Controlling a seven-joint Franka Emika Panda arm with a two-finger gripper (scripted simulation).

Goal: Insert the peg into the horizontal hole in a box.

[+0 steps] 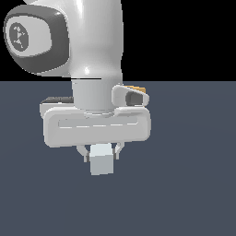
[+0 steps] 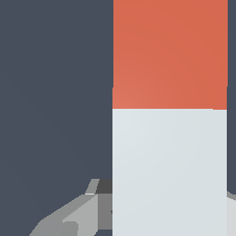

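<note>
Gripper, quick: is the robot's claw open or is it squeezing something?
Gripper: closed on the peg, its pale end sticking out between the fingers.

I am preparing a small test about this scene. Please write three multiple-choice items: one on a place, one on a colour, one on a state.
1. Where is the peg in the exterior view?
A. Between the tool's fingers
B. Lying on the floor, far from the arm
C. On top of the arm

2. Which colours does the peg show in the wrist view?
A. Green and black
B. Orange-red and pale grey-white
C. All blue

3. What is the state of the tool?
A. Wide open and empty
B. Shut on the peg
C. Out of view

Answers: 1 A, the pale block sits between the fingers. 2 B, the peg is pale with an orange-red end. 3 B, fingers flank the peg on both sides.
</note>
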